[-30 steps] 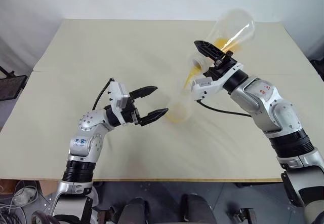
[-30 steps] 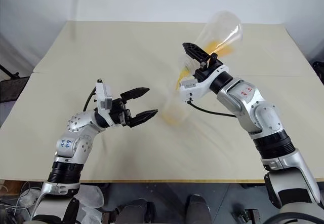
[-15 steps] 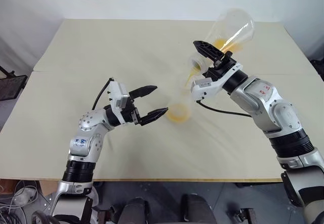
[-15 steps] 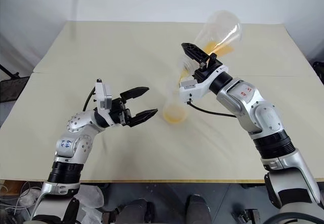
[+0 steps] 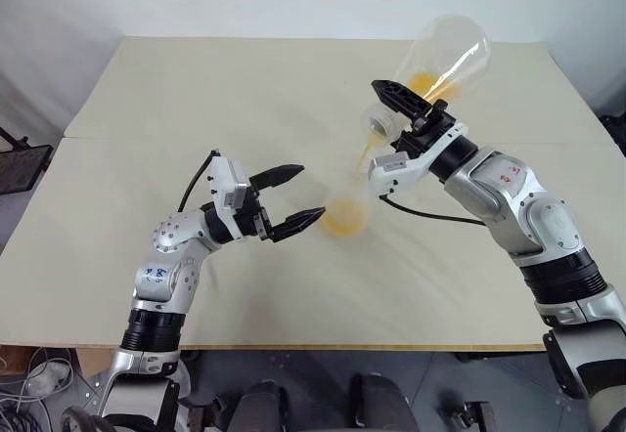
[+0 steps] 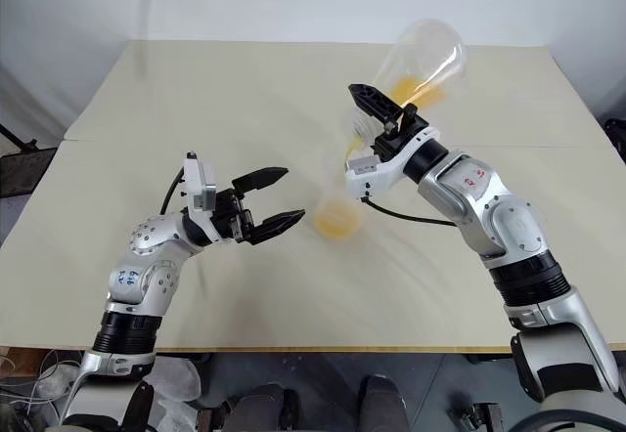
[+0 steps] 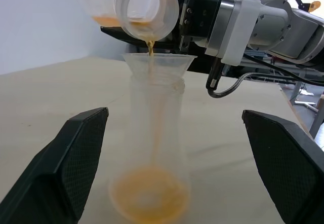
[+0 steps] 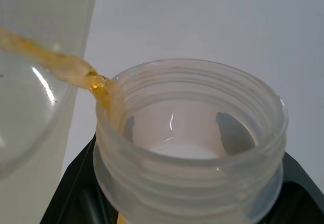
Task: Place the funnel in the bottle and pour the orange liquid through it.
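Right tool [image 5: 396, 109] was clamped on neck of large conical flask [image 5: 445, 56], tilted mouth-down over funnel [image 7: 159, 62]. Thin stream of orange liquid [image 7: 150, 44] ran from flask mouth into funnel, which sat in neck of small bottle [image 7: 152, 148]. Bottle stood upright on beige surface [image 5: 196, 90], orange pool at its bottom. Left tool [image 5: 293, 200] had fingers wide apart, just beside bottle, not touching it.

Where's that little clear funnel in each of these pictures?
Left eye view: funnel, centre, beneath the tilted flask's mouth.
Right eye view, same spot.
Left wrist view, upper middle, seated in the bottle.
Right wrist view: can't make it out.
Shared landmark: the orange liquid.
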Controlling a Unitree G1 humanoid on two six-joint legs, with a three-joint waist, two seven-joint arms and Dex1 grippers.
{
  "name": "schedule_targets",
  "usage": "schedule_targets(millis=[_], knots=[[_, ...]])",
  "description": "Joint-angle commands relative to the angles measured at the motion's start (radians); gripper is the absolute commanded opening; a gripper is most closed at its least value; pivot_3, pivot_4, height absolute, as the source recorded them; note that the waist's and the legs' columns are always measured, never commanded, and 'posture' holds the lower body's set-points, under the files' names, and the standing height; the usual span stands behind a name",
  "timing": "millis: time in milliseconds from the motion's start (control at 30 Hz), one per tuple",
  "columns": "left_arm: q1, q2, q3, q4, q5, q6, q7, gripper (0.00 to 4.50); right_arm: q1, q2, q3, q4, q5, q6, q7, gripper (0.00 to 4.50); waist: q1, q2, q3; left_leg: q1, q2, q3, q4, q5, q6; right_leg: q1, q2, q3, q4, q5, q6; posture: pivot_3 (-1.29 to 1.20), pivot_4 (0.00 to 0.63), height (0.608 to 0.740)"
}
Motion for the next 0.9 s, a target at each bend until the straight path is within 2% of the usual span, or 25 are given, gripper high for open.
schedule_targets(millis=[33,900], knots=[[-0.007,-0.005,0.01,-0.043,-0.01,-0.015,0.003,4.5,-0.015,-0.013,-0.032,-0.022,-0.005,-0.001,-0.022,2.48,0.0,0.0,0.0,0.0,0.0,0.0,0.0,0.0,0.0,0.0,0.0,0.0,0.0,0.0,0.0,0.0,0.15,0.74],[-0.008,-0.02,0.016,-0.037,-0.016,-0.032,0.004,4.5,-0.009,-0.019,-0.039,-0.024,-0.027,0.004,-0.037,2.48,0.0,0.0,0.0,0.0,0.0,0.0,0.0,0.0,0.0,0.0,0.0,0.0,0.0,0.0,0.0,0.0,0.15,0.74]])
